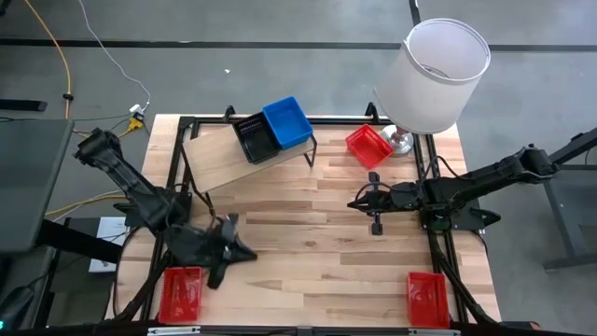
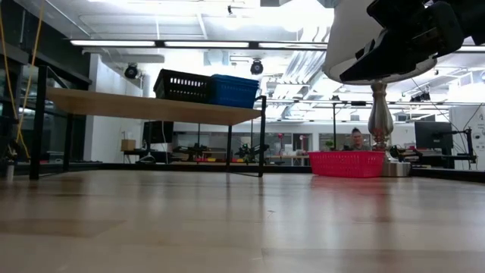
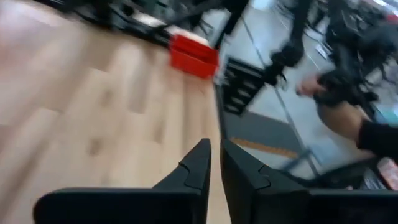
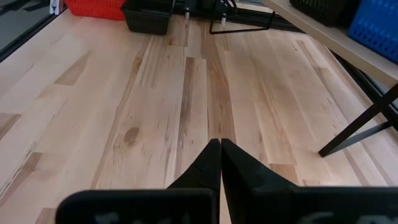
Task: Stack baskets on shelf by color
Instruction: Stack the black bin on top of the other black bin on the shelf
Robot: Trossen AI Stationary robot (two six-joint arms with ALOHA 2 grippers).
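The shelf (image 1: 224,159) stands at the table's far side, carrying a black basket (image 1: 254,138) and a blue basket (image 1: 286,122) side by side; both also show in the low view, the black basket (image 2: 182,85) and the blue basket (image 2: 233,91). One red basket (image 1: 368,146) rests on the table beside the lamp. Two more lie near the front edge, a red basket (image 1: 181,294) at the left and a red basket (image 1: 427,299) at the right. My left gripper (image 1: 227,250) hovers shut near the front left. My right gripper (image 1: 368,202) is shut over the table's middle right, holding nothing.
A lamp with a white shade (image 1: 446,63) and a metal base (image 2: 379,114) stands at the far right corner. A black frame (image 1: 438,252) runs along the table's edges. Bare wood lies between the grippers. A person's hand (image 3: 339,118) shows beyond the table.
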